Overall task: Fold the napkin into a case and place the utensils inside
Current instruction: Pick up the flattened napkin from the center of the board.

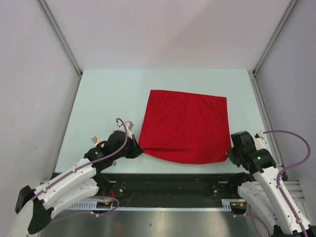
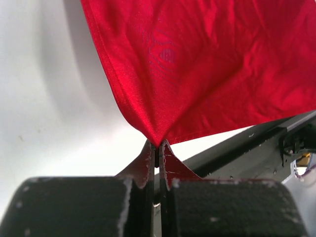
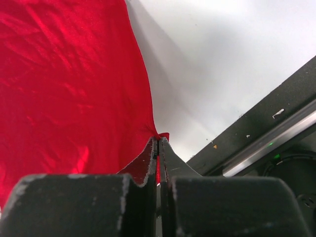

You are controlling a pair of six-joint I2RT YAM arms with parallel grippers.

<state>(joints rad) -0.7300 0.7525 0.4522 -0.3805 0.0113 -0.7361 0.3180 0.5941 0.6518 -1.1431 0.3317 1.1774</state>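
The napkin (image 1: 185,126) was lying spread out on the pale table (image 1: 108,98), a bit right of the middle, with its near edge close to the table's near edge. Bright red, kinda shiny, lots of small wrinkles across it. The far edge lay pretty straight, while the near edge curved between the two near corners.

Both of those corners were pinched. The left gripper (image 1: 139,149) had its jaws clenched on the near left corner, and in the left wrist view the cloth came down to a sharp point right where the fingers (image 2: 148,163) met. From that point it fanned out upward and to the right.

Same deal on the other side. The right gripper (image 1: 229,154) was clamped tight on the near right corner, and in the right wrist view a tiny bit of red poked out past the fingertips (image 3: 170,160).

The black rail (image 1: 173,185) ran along the near side of the table, just behind both grippers. Purple cables (image 1: 296,136) looped off both arms.

The pinched corners were lifted off the table.
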